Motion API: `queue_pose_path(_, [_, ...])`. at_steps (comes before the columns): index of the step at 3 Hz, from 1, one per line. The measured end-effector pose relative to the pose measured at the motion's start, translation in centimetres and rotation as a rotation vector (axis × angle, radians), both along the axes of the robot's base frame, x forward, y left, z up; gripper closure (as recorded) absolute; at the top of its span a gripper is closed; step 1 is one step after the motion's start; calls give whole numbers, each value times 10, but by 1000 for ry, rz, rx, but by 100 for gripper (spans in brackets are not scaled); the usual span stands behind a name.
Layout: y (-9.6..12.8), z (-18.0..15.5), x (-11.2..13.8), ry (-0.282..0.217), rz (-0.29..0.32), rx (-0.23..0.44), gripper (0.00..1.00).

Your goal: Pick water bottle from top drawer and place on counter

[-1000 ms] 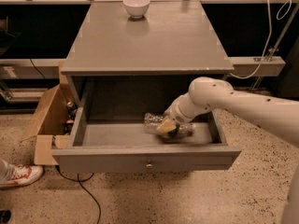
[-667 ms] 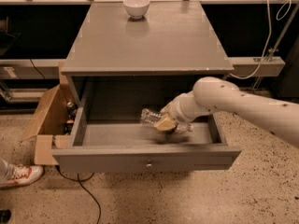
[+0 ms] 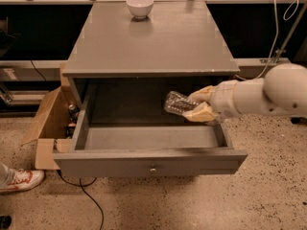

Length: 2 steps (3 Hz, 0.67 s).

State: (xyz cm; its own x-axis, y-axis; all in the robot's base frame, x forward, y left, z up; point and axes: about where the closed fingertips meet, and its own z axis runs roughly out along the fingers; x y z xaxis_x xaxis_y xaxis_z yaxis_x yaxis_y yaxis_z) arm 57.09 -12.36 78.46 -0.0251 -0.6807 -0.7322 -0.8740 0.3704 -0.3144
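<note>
Lifted since the earlier frames: the small clear crinkled plastic water bottle (image 3: 176, 103) is off the drawer floor, where it lay a second ago, and is now in the air over the right part of the drawer. The two-finger hand (image 3: 199, 105) has come up and drawn back to the right with it. The white rounded arm (image 3: 261, 97) now enters from the right edge at mid height, rather than a little lower down.

Hand state: closed on the water bottle. One tan finger lies above the bottle and one below, and both pinch its right end. The bottle lies roughly on its side, with its free end pointing left. It sits in front of the dark opening under the table top and touches neither the drawer floor nor the walls.

The wide shallow grey top drawer (image 3: 148, 159) is pulled fully out, as before. Its small round metal knob (image 3: 152, 169) is at the centre of the front panel.

The flat matte grey table (image 3: 148, 47) carries a white round bowl (image 3: 140, 6) near its far edge, in the same place as before.

An open brown cardboard box (image 3: 45, 123) stands on the speckled floor against the cabinet's left side. A white and red shoe (image 3: 19, 180) shows at the lower left edge.

Writing: any print on the bottle is too small to read.
</note>
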Motion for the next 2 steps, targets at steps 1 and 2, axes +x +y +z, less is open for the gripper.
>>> queue_pose_path(1, [-27, 39, -8, -67, 15, -23, 100])
queue_pose_path(2, [-27, 40, -8, -68, 16, -23, 100])
